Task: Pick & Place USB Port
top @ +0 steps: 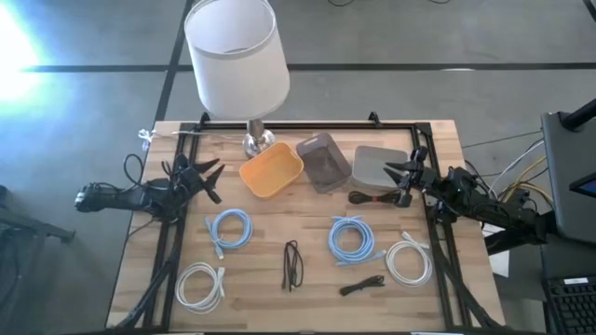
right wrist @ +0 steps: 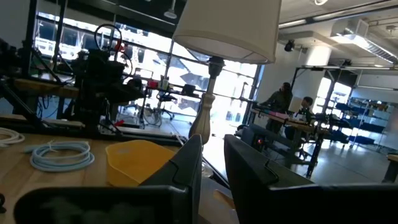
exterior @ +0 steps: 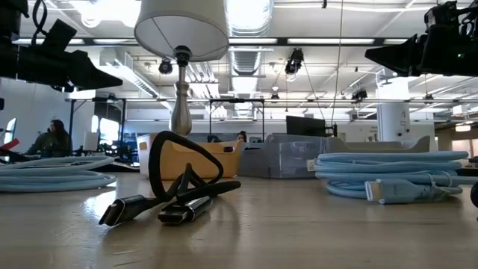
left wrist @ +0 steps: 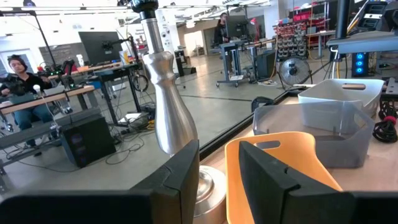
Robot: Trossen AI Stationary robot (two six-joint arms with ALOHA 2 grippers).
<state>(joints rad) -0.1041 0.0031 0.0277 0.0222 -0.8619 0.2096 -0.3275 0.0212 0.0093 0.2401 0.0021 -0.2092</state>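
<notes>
Cables everywhere on this table, and both arms hang back at the far edges, nothing in hand. The left gripper [top: 207,177] sits at the left side with its fingers spread apart, pointing toward the orange bin [top: 271,172]. The right gripper [top: 402,175] hovers at the right side, near the grey bin [top: 379,165], fingers likewise parted with a clear gap showing in its own wrist view.

So where's the target? My read is the short black USB cable [top: 292,264] lying at the table's middle, well apart from both grippers, its two metal-tipped plugs [exterior: 149,210] resting flat on the wood in the low view. A second black cable [top: 362,285] lies nearer the front edge, so picking the wrong one is a real risk.

Trouble ahead, as I judge it: the blue coils [top: 353,239] and white coils [top: 406,260] crowd the right arm's path, and a finger could snag a loop and drag it. The thin cable may slip from a pinch. The lamp [top: 236,56] stands close to the bins, inviting a bump.
</notes>
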